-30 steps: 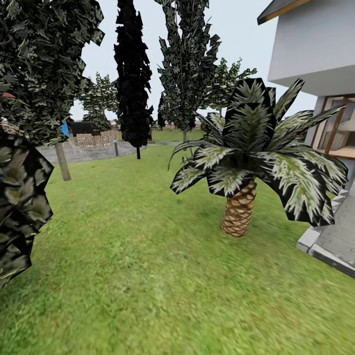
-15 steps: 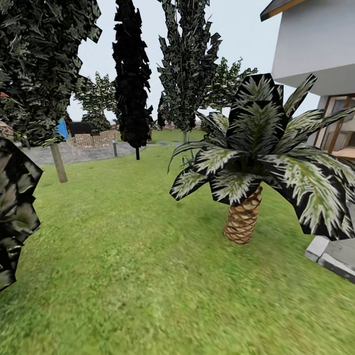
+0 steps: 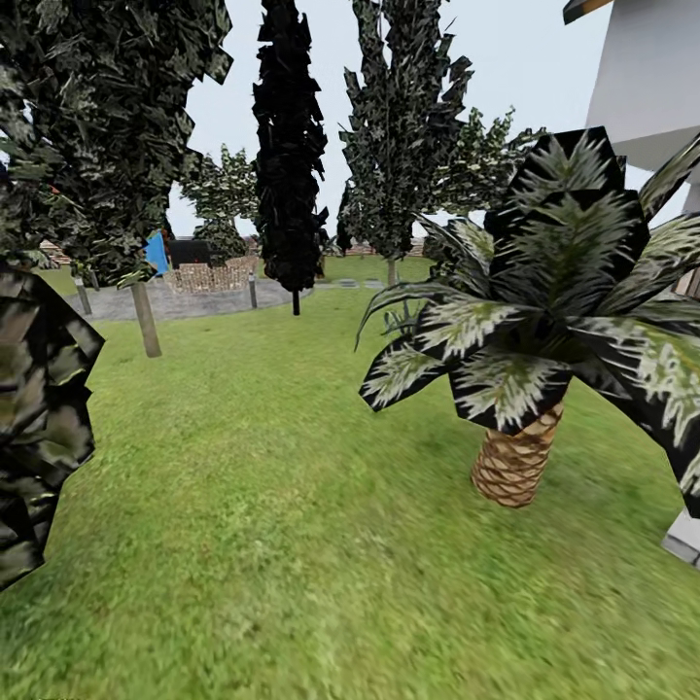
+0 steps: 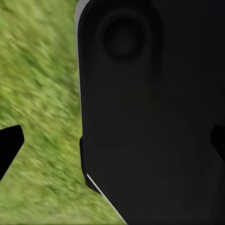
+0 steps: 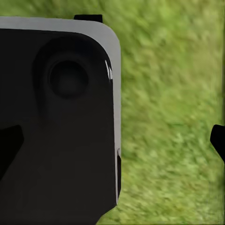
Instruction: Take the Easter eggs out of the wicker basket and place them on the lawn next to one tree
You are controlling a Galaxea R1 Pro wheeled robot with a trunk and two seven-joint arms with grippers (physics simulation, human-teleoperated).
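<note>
The Easter eggs and the wicker basket are out of view. The lawn (image 3: 272, 506) spreads wide and green ahead of me in the garden. A tree (image 3: 146, 321) with a thin grey-brown trunk and a dense leafy canopy stands at the left. Another leafy tree (image 3: 399, 156) rises further back in the middle. My left gripper (image 4: 112, 145) is open, its dark fingertips (image 4: 9, 147) far apart over grass, with a black part of my own body behind. My right gripper (image 5: 112, 143) is open too, fingertips (image 5: 9, 145) wide apart, holding nothing.
A short palm (image 3: 515, 457) with wide fronds stands close on the right. A dark narrow cypress (image 3: 289, 156) stands behind the middle lawn. Dark foliage (image 3: 39, 428) hangs close at the left edge. A grey paved area (image 3: 185, 297) and a white house corner (image 3: 651, 78) lie beyond.
The whole head view has shifted: the camera has moved, so the palm and trees sit further right and look larger, and most of the house has slid off the right edge.
</note>
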